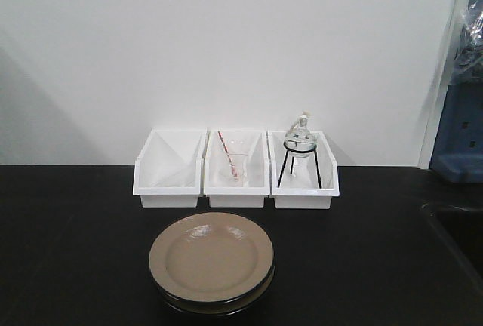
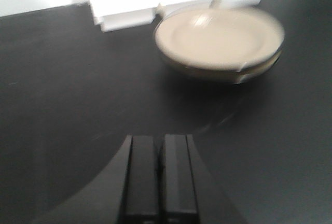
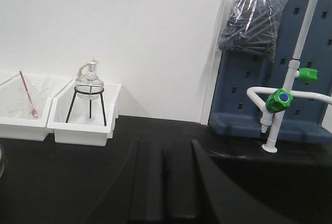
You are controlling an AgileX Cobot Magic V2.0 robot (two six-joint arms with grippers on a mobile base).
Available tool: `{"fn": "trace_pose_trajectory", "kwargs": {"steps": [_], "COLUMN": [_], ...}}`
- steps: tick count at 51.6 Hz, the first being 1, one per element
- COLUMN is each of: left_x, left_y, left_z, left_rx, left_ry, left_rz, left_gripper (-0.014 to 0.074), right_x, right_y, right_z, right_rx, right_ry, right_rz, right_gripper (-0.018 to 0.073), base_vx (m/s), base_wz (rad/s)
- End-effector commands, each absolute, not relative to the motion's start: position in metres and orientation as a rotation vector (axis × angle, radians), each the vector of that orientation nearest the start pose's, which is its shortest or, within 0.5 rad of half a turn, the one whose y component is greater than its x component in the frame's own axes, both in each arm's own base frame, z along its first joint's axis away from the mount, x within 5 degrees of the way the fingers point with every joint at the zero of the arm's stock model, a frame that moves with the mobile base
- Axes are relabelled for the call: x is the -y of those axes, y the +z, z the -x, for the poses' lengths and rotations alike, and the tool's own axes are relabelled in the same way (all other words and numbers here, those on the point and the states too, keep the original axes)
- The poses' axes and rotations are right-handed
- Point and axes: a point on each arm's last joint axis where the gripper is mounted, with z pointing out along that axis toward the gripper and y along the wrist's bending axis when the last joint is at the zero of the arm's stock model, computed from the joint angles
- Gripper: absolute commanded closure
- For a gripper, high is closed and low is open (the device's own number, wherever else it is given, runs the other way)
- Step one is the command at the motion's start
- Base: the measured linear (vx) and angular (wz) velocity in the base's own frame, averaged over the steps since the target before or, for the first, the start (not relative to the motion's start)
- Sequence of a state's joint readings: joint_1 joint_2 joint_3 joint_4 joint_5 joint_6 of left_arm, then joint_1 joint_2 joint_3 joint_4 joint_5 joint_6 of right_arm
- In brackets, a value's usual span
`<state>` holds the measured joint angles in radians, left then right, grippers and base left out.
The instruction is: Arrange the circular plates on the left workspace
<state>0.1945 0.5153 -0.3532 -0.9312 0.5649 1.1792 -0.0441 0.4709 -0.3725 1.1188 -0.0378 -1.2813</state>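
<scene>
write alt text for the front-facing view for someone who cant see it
Two tan plates sit stacked on a black countertop, just in front of three white bins lined up against a white wall. The middle bin holds a glass beaker with a red-striped rod, the right one a glass burner on a black tripod; no robot arms are visible.

i see three white bins (image 1: 235, 171) side by side along the back edge of the desk, against the white wall (image 1: 226, 39). left bin looks empty, though i cannot be sure. middle bin: glass beaker (image 1: 236, 167) with a red rod (image 1: 226, 149). right bin: glass alcohol lamp (image 1: 300, 139) on a black tripod stand (image 1: 299, 164). toward the desk's right edge: blue pegboard (image 3: 270, 79), white tap with green knobs (image 3: 282, 99), bag of dark items (image 3: 257, 14).
</scene>
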Motion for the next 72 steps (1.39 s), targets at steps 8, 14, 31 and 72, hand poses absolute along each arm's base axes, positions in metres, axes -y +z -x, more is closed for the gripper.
{"fn": "trace_pose_trajectory", "kwargs": {"steps": [8, 14, 31, 72], "left_x": [0.000, -0.011, -0.004, 0.004], "left_y": [0.269, 0.259, 0.217, 0.206], "left_z": [-0.103, -0.101, -0.063, -0.055], "left_rx": [-1.935, -1.872, -1.345, -1.416], "left_ry": [0.174, 0.234, 0.200, 0.053], "left_rz": [-0.342, -0.138, -0.034, -0.137], "left_gripper": [0.0596, 0.0596, 0.0596, 0.0596], "right_x": [0.011, 0.011, 0.011, 0.011], "right_y": [0.317, 0.317, 0.317, 0.316], "right_z": [-0.107, -0.107, -0.107, -0.107], "right_rx": [-1.524, -1.524, -1.524, -1.526], "right_ry": [-0.238, -0.238, -0.238, -0.235], "right_rz": [0.047, 0.047, 0.047, 0.050], "right_gripper": [0.0561, 0.0561, 0.0561, 0.0561], "base_vx": [0.00, 0.00, 0.00, 0.00], "base_wz": [0.00, 0.00, 0.00, 0.00]}}
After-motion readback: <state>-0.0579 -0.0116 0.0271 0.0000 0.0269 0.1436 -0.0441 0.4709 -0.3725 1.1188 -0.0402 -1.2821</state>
